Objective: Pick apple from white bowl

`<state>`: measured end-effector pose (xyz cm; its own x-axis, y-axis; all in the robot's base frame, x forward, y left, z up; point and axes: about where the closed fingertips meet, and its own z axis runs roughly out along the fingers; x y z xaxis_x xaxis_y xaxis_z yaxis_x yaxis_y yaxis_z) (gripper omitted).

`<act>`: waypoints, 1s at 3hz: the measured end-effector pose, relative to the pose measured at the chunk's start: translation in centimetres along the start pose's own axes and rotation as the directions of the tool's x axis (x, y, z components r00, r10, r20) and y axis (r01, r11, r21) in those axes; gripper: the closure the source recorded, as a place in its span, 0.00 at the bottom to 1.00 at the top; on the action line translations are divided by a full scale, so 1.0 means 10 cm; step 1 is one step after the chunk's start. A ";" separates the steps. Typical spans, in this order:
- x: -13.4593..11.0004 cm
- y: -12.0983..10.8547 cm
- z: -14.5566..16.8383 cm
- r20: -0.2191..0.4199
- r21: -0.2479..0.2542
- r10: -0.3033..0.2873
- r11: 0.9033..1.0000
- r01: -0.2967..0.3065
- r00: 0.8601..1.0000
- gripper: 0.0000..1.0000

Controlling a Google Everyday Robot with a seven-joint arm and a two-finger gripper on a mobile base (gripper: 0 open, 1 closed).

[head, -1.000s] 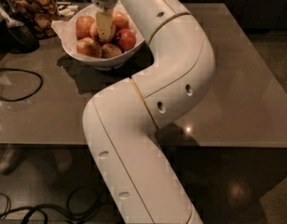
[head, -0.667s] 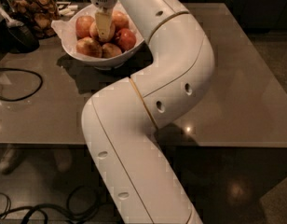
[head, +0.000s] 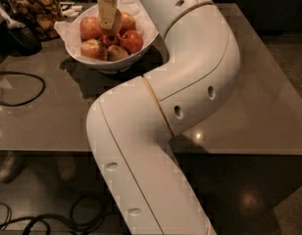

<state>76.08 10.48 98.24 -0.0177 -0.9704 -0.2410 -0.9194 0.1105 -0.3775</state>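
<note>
**Inspector A:** Location of the pale yellow-orange apple (head: 119, 23)?

**Inspector B:** Inside the wide, round, glossy white bowl (head: 104, 65), toward the far side of the pile. It is largely covered by the end effector (head: 108, 19), so only a strip of its skin shows to the right of it.

**Inspector A:** State of the end effector?

**Inspector B:** It hangs down over the bowl from above, raised above the fruit. It is closed; whether it is gripping cannot be told from this angle.

**Inspector A:** Other contents of the bowl?

**Inspector B:** A deep red apple (head: 133, 41) on the right. A reddish-pink apple (head: 90, 27) on the left. A paler blushed apple (head: 94, 49) at the near left. All lie on a crumpled white paper liner (head: 141, 11) that rises above the rim.

**Inspector A:** Position of the bowl?

**Inspector B:** On the grey-brown counter (head: 249, 82), close to its far left corner and just inside the far edge.

**Inspector A:** Surroundings?

**Inspector B:** A glass jar of brown snacks (head: 36, 9) stands left of the bowl at the far edge, apart from it. The white jointed robot arm (head: 190, 82) rises from below the near edge, bends over the middle of the counter and reaches back to the bowl.
</note>
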 end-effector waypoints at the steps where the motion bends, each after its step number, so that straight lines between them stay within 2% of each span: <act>1: -0.04 -0.03 -0.26 0.025 0.033 0.004 0.999 -0.005 1.000 1.00; 3: -0.04 -0.02 -0.46 0.044 0.048 0.012 0.999 -0.014 0.999 1.00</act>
<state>74.44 9.88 102.51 -0.0115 -0.9586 -0.2844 -0.8991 0.1344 -0.4166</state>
